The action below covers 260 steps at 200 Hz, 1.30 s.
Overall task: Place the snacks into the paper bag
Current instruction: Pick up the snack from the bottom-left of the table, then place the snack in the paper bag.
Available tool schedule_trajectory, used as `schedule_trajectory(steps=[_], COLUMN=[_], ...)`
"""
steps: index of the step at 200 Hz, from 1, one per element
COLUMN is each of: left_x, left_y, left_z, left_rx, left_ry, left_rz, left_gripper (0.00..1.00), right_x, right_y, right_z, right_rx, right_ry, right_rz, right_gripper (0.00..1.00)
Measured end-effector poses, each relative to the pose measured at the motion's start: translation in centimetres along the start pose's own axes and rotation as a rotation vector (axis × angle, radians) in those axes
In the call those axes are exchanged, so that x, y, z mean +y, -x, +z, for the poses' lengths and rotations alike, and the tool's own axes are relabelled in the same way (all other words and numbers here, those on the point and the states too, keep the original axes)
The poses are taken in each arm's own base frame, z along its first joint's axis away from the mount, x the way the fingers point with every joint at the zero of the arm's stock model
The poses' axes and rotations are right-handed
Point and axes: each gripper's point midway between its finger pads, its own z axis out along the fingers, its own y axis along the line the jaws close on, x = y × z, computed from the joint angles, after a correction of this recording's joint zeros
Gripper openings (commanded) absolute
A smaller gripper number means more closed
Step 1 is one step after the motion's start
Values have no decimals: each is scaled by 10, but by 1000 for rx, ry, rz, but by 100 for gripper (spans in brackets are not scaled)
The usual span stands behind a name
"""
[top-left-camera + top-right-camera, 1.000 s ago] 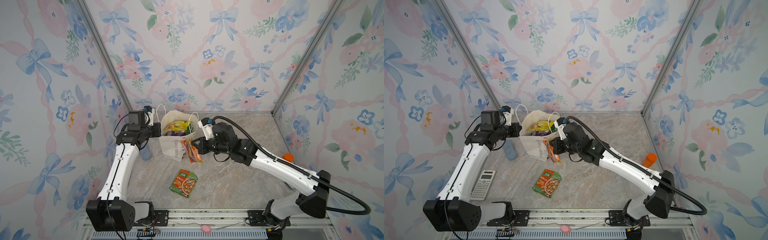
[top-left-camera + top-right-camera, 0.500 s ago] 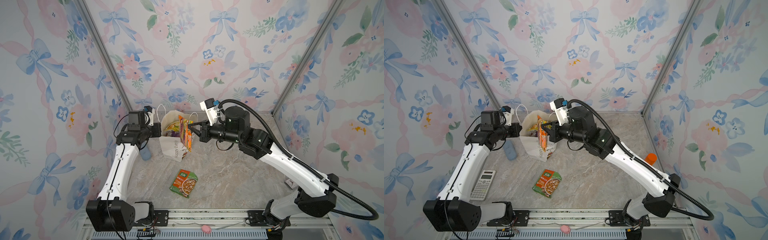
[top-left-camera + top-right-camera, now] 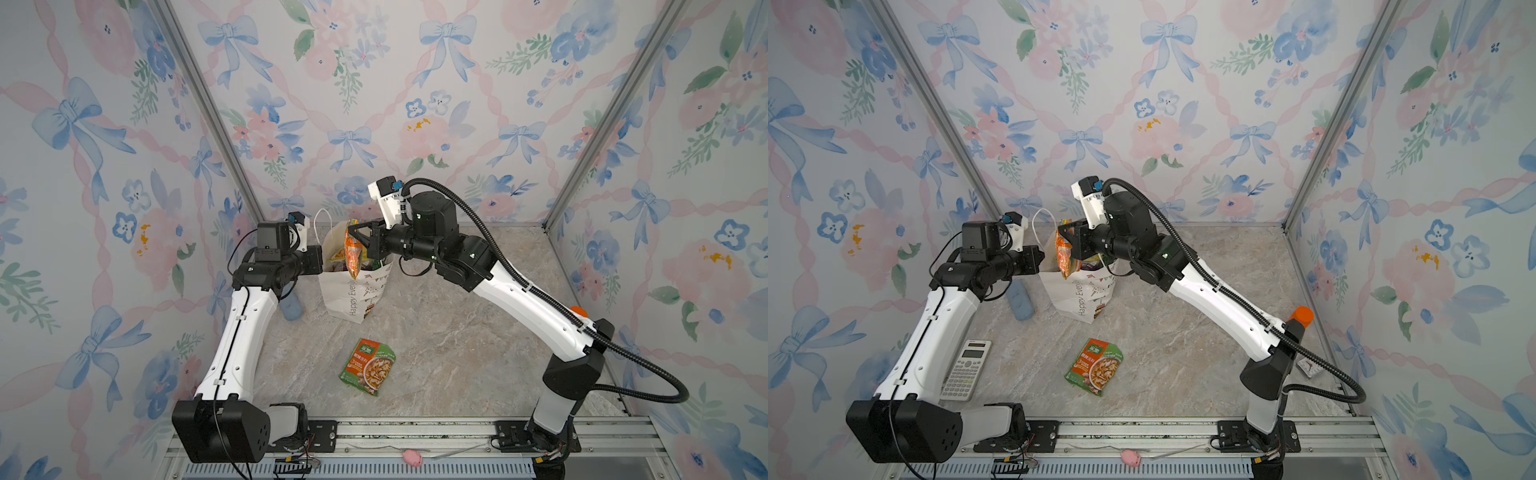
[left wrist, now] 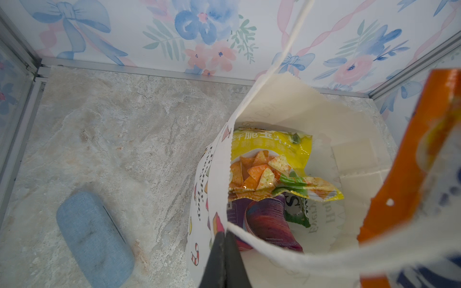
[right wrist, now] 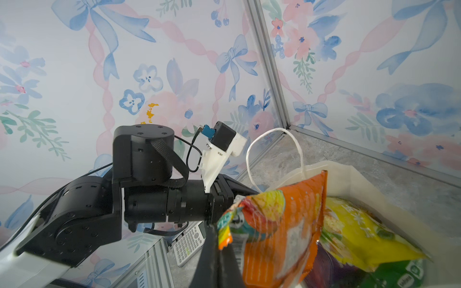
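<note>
jaws of the right gripper [image 3: 360, 241] are pressed together on the upper edge of an orange packet [image 3: 353, 259], which hangs down over the open mouth of the white paper bag [image 3: 351, 297]; whether its lower end is inside the rim i cannot tell. the right arm climbs from its base at the front right, forearm slanting toward the back, wrist level and pointing at the left arm. the left gripper [image 4: 222, 245] is clamped tight on the bag's rim on its own side, its arm rising from the front left with the wrist sloping down. a yellow packet [image 4: 272, 147] and a purple packet [image 4: 268, 222] lie inside the bag. a green packet [image 3: 368, 369] lies flat on the table [image 3: 436, 332] in front of the bag, well apart from it.
</note>
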Motion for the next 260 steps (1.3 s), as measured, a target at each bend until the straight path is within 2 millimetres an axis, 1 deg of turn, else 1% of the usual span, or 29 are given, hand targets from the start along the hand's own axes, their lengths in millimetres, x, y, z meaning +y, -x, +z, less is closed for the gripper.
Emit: schedule_trajectory(steps=[34,48,65,88,114,138,169,195,223,247,260], left_x=[-1,-1,-1,-2,-2,-2,-2,-2,-2,-2,-2], left_y=[0,0,0,0,0,0,0,0,0,-1,-2], left_z=[0,0,0,0,0,0,0,0,0,0,0], left_rx=[1,1,1,2,1,1,1,1,2,4,7], left_ry=[-7,-8,-9,-10,-10,-11,-10,-11,-10,-10,-9], left_rz=[0,0,0,0,0,0,0,0,0,-1,-2], left_gripper=[0,0,0,0,0,0,0,0,0,0,0], right_x=[-5,-11,-22,-38,-53,-57,-56,-56,-59,-67,-74], right_y=[9,11,12,10,2,-2,-4,-13,-29,-42,-49], right_z=[18,24,30,36,39,40,41,48,59,68,68], right_rx=[-6,-3,2,16,48,61,72,96,134,168,190], right_ry=[-6,-11,-31,-55,-82,-82,-65,-44,-28,-36,-61], right_rz=[-19,-21,-20,-12,1,8,24,55,90,109,117], right_gripper=[0,0,0,0,0,0,0,0,0,0,0])
